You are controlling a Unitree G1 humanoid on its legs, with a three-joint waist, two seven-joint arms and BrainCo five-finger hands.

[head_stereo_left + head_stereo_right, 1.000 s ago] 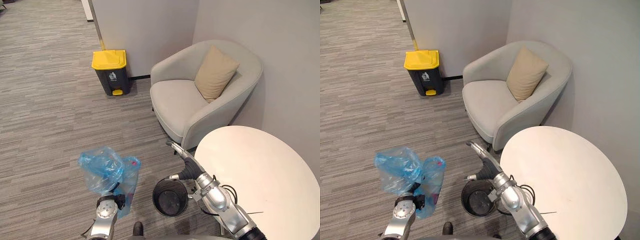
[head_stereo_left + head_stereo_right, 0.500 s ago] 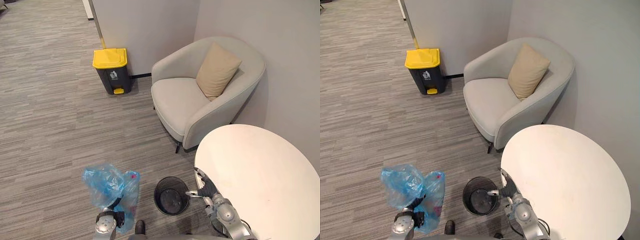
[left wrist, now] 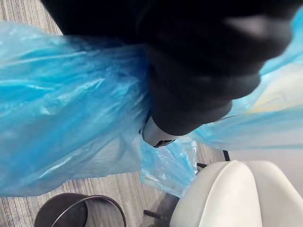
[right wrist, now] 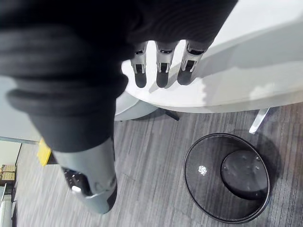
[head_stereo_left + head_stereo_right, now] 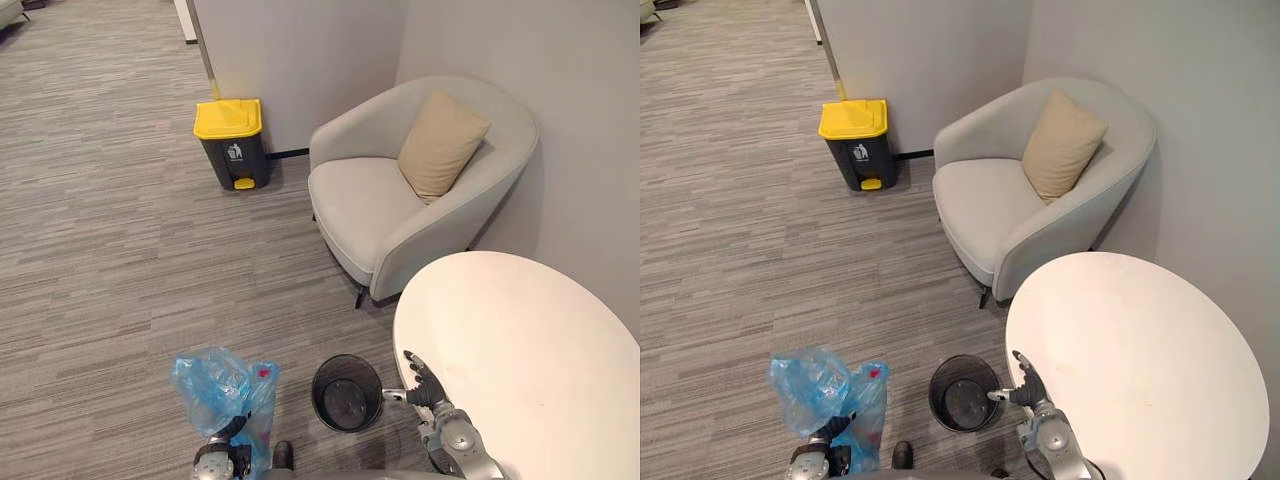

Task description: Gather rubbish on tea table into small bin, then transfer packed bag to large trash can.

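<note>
On my far left, low in the head view, the left robot hand point(image 5: 222, 455) has its fingers closed on the gathered plastic of the blue bag point(image 5: 222, 385). The bag billows up above the hand, clear of the carpet point(image 5: 100, 250), with something red showing through its skin near the top. From the left wrist camera the blue film wraps tight round the hand's dark cover, so I cannot make out the fingertips themselves. Well beyond the bag, against the wall point(image 5: 300, 60), stands the large trash can point(image 5: 232, 145), dark-bodied, its yellow lid shut. Coming right, the small bin point(image 5: 347, 392) sits upright on the carpet just beside the tea table, a black mesh pail with no liner in it. The right robot hand point(image 5: 422, 380) hovers between the bin and the tea table rim with its fingers point(image 4: 158, 71) straight and spread, thumb apart, holding nothing; the wrist camera shows those fingers over the white tea table edge and the bin below. Behind the round tea table is a pale armchair point(image 5: 400, 200) with a tan cushion point(image 5: 440, 145) leaning in its back corner.
</note>
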